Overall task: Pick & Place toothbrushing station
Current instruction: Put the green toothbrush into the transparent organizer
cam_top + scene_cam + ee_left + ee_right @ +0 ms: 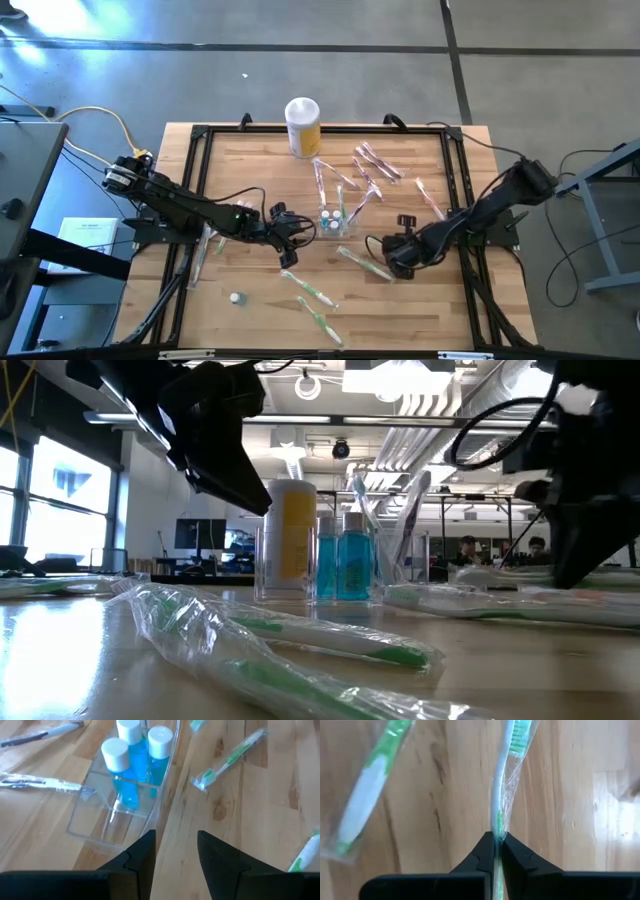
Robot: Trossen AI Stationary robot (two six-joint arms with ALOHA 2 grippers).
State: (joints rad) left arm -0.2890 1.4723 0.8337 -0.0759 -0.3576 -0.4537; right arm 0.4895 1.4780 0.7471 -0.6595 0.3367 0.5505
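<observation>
Clear plastic marks the station (338, 221), a low see-through holder standing upright near the middle of the table (250, 330). Three blue bottles (134, 755) with white caps stand in its compartments, and a couple of toothbrushes (357, 205) lean out of it on the side toward the yellow canister (303, 126), which stands well apart by the table's far edge.

Just beside the station, on its left-arm side, hovers the left gripper (300, 232). Its fingers (142, 857) are spread with a bare gap between them and hold nothing; in the left wrist view the station's near corner lies right in front of one fingertip, and whether they touch cannot be told.

On the station's other side, toward the near edge, the right gripper (498, 840) is down at the table. Its fingers are pressed together, pinching a wrapped green toothbrush (501, 775) by the handle; the brush and its clear wrapper run straight out from the fingertips over the wood. A second wrapped green brush (367, 790) lies beside it, apart from the fingers.

More wrapped brushes lie around the station: pink ones (375, 160) between it and the table's far right corner, green ones (310, 290) toward the near edge. A small white-capped bottle (236, 297) sits alone near the front, well apart from the station on the left arm's side.

In the low view the station stands behind a wrapped green brush (300, 635) lying in the foreground.
</observation>
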